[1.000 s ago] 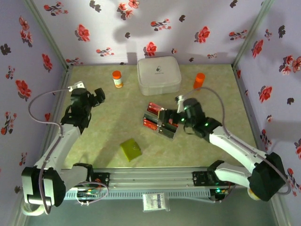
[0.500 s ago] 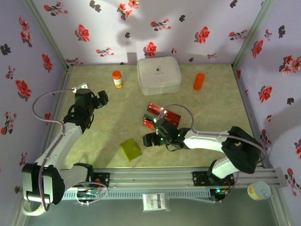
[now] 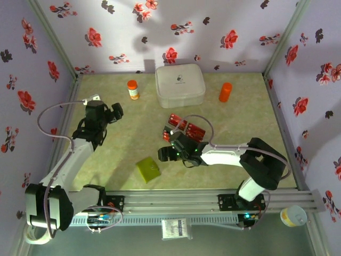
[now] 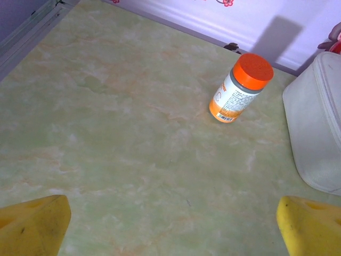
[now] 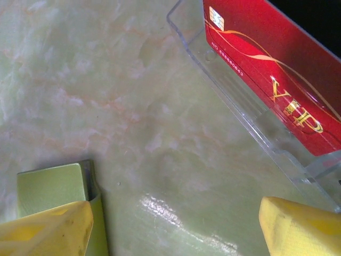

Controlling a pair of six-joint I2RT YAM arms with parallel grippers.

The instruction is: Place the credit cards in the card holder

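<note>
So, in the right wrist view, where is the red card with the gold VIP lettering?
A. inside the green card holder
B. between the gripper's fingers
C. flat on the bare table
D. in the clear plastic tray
D: the red card sits in the clear plastic tray, apart from the green card holder.

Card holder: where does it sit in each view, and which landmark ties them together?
Top external: card holder near front, lower left of clear tray.
Right wrist: card holder in bottom-left corner.
Left wrist: faces the orange-capped bottle instead.
Shared landmark: the clear tray.
</note>
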